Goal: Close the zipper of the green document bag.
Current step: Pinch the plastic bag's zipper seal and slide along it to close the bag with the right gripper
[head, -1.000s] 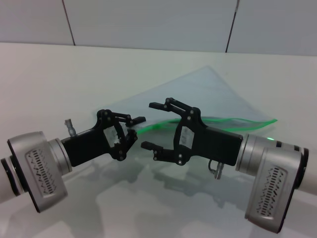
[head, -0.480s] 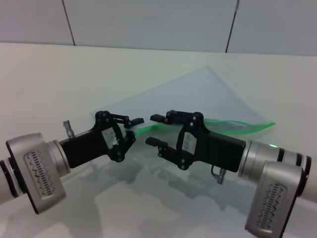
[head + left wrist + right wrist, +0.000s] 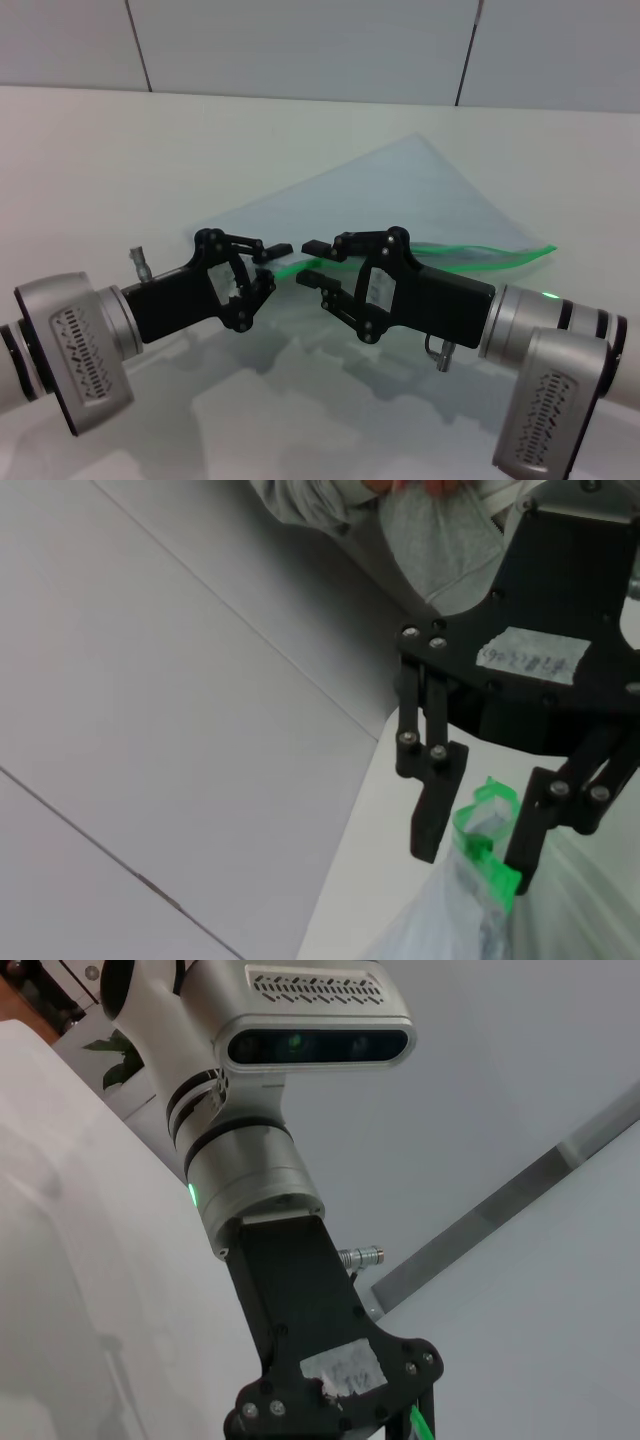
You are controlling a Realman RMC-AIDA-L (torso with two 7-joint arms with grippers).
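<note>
- The green document bag (image 3: 400, 195) is a flat, see-through pouch with a pale bluish tint, lying on the white table (image 3: 90, 160) at an angle, one corner pointing toward the far wall.
- Its near long edge lifts off the table where the grippers meet it; the rest of the sheet lies back behind them.
- The zipper (image 3: 470, 250) is a thin bright green strip along that near edge. It runs in a slightly wavy line from the pouch's right corner leftward, dipping behind the right gripper and showing again as a short green piece between the two grippers.
- In the left wrist view the green strip's end (image 3: 487, 835) stands up as a small folded tab above crumpled clear plastic, sitting between two black fingers of the right gripper with a gap on each side.
- The left gripper (image 3: 268, 262) is clenched on the left end of the zipper, its fingertips pressed together at the green strip.
- The right gripper (image 3: 312, 262) faces it from just beside; its fingers are parted, one above and one below the strip, not yet pinching.
- Both arms reach in low over the table, the grippers nearly tip to tip.
</note>
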